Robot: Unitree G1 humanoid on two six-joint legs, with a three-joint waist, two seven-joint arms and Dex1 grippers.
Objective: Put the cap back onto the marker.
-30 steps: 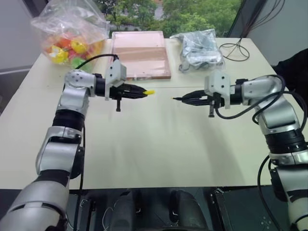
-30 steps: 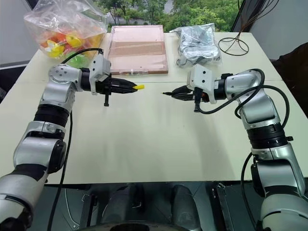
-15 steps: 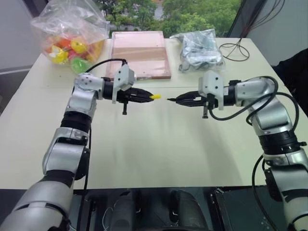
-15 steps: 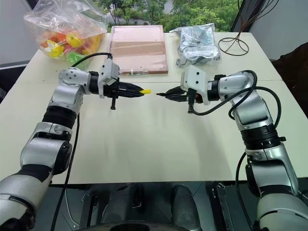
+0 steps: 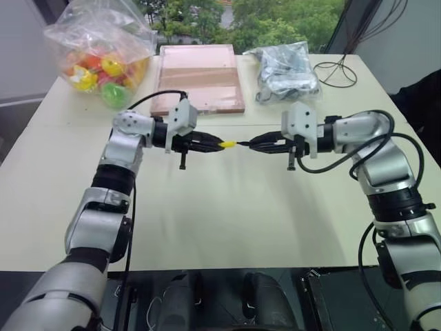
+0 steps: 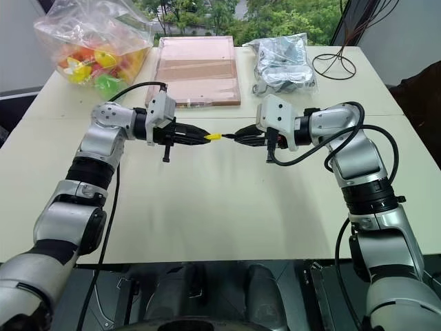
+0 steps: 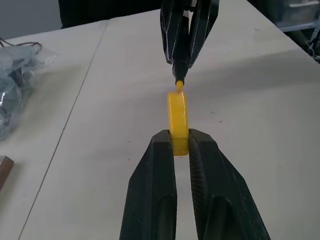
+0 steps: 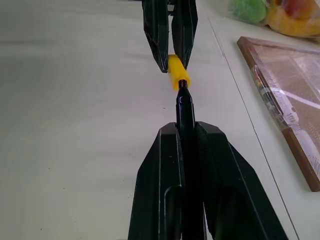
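Observation:
Above the middle of the cream table (image 5: pixel 227 207) my two grippers face each other. My left gripper (image 5: pixel 215 144) is shut on the small yellow cap (image 5: pixel 228 145), whose open end sticks out past the fingertips (image 7: pixel 178 117). My right gripper (image 5: pixel 256 143) is shut on the thin black marker (image 8: pixel 185 112), of which a short stub with the tip shows. The marker's tip (image 7: pixel 179 84) sits right at the cap's mouth (image 8: pixel 178 77), nearly in line with it. The rest of the marker's barrel is hidden between the right fingers.
At the table's far side lie a clear bag of coloured toy balls (image 5: pixel 103 52), a flat pinkish-brown box (image 5: pixel 200 77), a crumpled clear bag with dark parts (image 5: pixel 286 69) and a coil of black cable (image 5: pixel 336 71).
Both grippers have drawn together over the table's middle; the gap between cap and marker tip has closed to almost nothing. The left arm moved furthest, to the right.

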